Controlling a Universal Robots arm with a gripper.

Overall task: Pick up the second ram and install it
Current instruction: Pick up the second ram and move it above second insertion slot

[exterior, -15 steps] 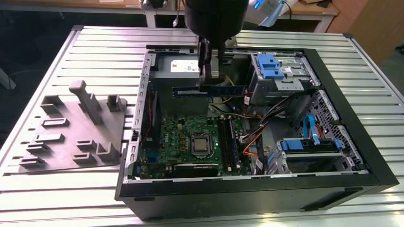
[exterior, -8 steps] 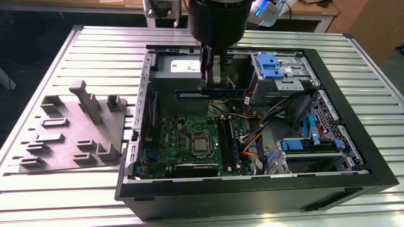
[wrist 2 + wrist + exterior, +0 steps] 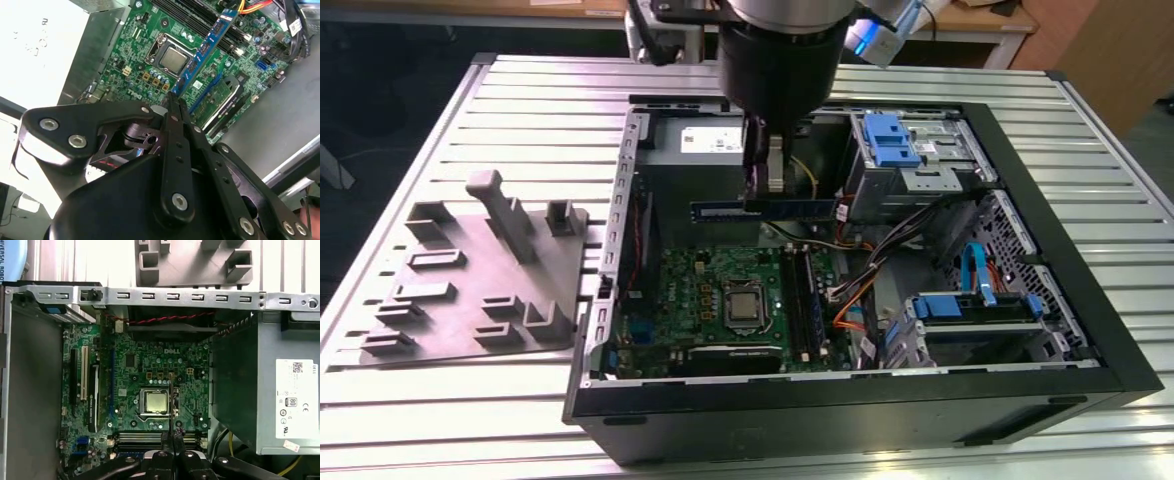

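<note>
A: Over the open case (image 3: 1091, 300), mid-frame in the exterior view, why does the second ram (image 3: 720, 209) hang there?

B: The tool (image 3: 766, 196) is clenched on its upper edge near mid-length, so it hangs level, lower edge free, clear of the motherboard (image 3: 707, 290). I judge it crosswise to the memory slots (image 3: 140, 437), not seated.

A: And the arm?

B: Upright, hanging from the frame's top, wrist pointing straight down. The grey fixture plate (image 3: 467, 290) lies on the desk (image 3: 454, 420), at the exterior view's left.
</note>
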